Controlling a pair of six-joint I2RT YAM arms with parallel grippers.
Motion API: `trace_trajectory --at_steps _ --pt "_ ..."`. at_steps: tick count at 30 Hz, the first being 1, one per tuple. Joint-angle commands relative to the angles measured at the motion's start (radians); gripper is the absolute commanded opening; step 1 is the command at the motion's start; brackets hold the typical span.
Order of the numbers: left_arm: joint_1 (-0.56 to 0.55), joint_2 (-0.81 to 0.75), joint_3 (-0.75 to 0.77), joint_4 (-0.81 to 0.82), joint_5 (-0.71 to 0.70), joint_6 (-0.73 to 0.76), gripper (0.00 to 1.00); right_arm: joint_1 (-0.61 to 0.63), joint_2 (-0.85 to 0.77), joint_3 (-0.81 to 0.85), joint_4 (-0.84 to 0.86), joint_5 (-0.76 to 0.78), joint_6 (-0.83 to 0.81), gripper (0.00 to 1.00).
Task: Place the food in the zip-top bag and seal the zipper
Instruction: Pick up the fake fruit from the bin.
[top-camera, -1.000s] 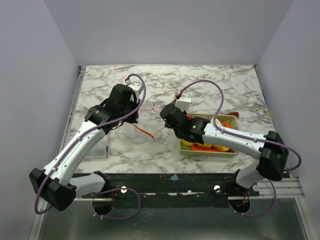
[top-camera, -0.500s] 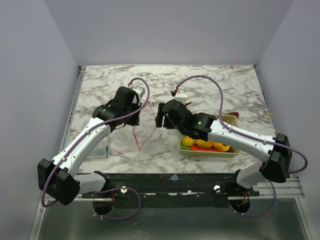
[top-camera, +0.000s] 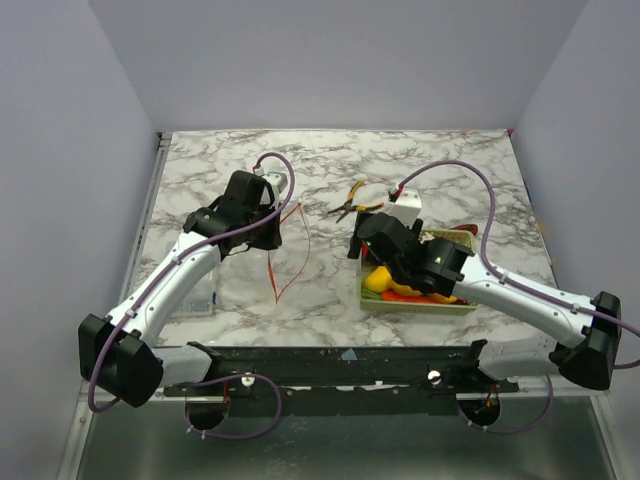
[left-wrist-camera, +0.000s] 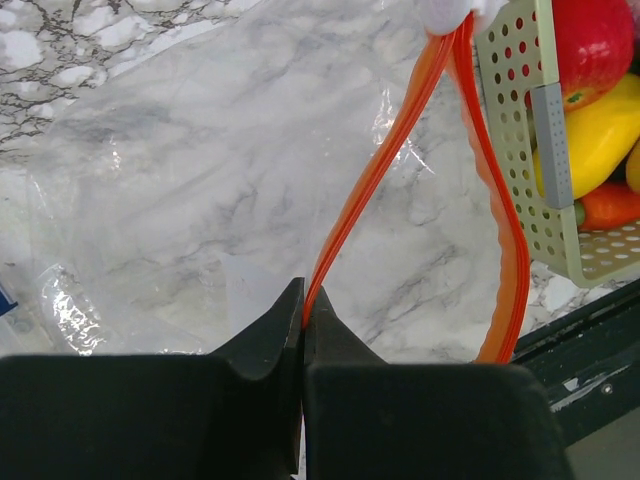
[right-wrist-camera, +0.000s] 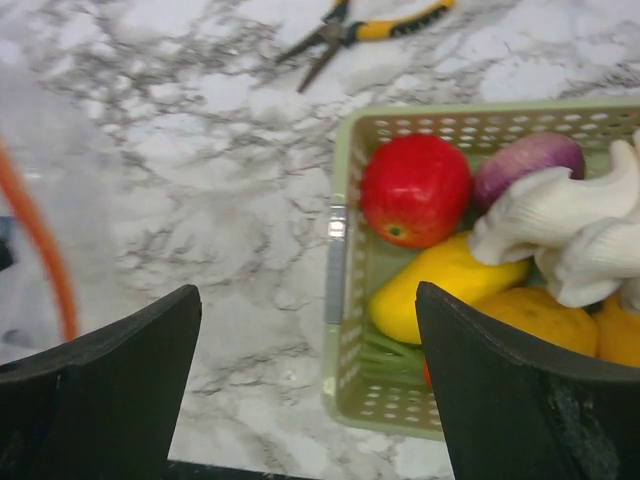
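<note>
Food (right-wrist-camera: 445, 285) lies heaped in the green basket (right-wrist-camera: 338, 300) at the right of the right wrist view, so the released right gripper (right-wrist-camera: 308, 300) should centre over the red apple (right-wrist-camera: 415, 190) while the left gripper (left-wrist-camera: 303, 320), clenched on the zipper (left-wrist-camera: 380, 170), holds the zip-top bag (left-wrist-camera: 150, 150) mouth wide.

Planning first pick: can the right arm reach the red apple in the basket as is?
Probably yes: the right gripper hovers by the basket, jaws open, and the red apple lies uncovered near its edge.
</note>
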Motion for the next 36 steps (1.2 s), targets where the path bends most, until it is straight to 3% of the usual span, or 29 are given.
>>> trace_trajectory --at_steps 1,3,8,13,23,30,36 --pt "0.008 -0.002 -0.010 0.027 0.062 -0.011 0.00 -0.084 0.048 -0.114 0.013 0.087 0.062 0.89" --pt "0.008 -0.001 -0.011 0.027 0.057 -0.009 0.00 -0.143 0.075 -0.140 0.093 0.026 0.037 0.87" --pt "0.009 0.009 -0.011 0.028 0.081 -0.005 0.00 -0.191 0.197 -0.107 0.154 0.066 0.045 0.81" --pt "0.009 0.028 -0.007 0.024 0.080 -0.005 0.00 -0.226 0.312 -0.051 0.163 0.032 0.063 0.67" --pt "0.009 0.019 -0.006 0.028 0.108 -0.005 0.00 -0.249 0.393 -0.075 0.170 0.060 0.068 0.68" --pt "0.010 0.015 -0.010 0.031 0.111 -0.005 0.00 -0.263 0.429 -0.117 0.211 0.019 0.060 0.78" --pt "0.009 0.008 -0.019 0.038 0.109 -0.005 0.00 -0.268 0.460 -0.122 0.210 0.008 0.047 0.80"
